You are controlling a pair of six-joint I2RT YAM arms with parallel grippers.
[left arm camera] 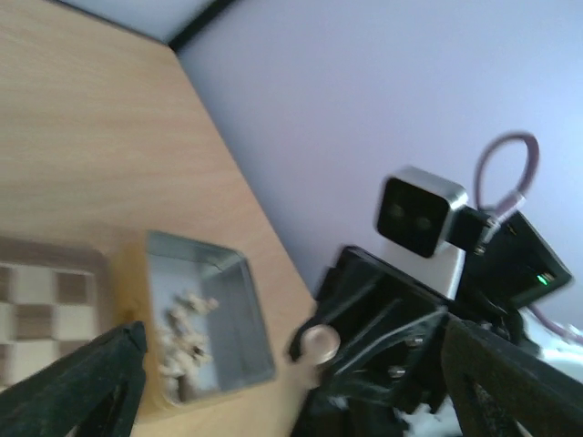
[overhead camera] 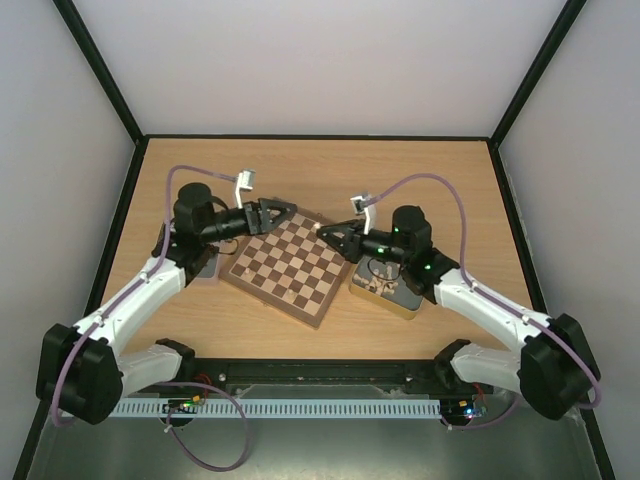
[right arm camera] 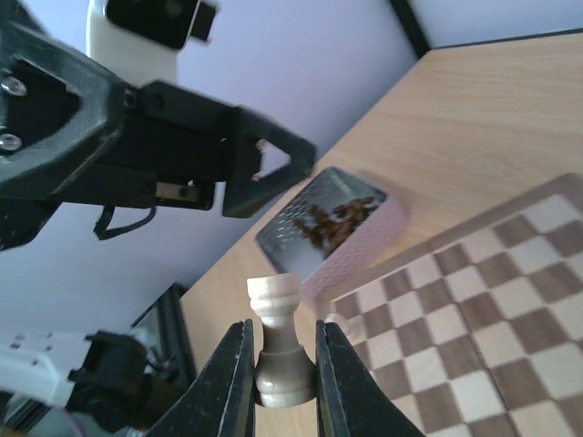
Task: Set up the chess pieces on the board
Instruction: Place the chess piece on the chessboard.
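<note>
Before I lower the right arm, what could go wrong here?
The pale piece is pinched at its base in the right jaws, head pointing outward, so it may land tilted on the board. The open left jaws hang close opposite; they could collide.

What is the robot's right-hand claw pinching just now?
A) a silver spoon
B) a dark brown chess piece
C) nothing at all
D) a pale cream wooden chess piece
D: in the right wrist view, a pale cream turned wooden chess piece stands upright, clamped at its base by the right gripper.
</note>
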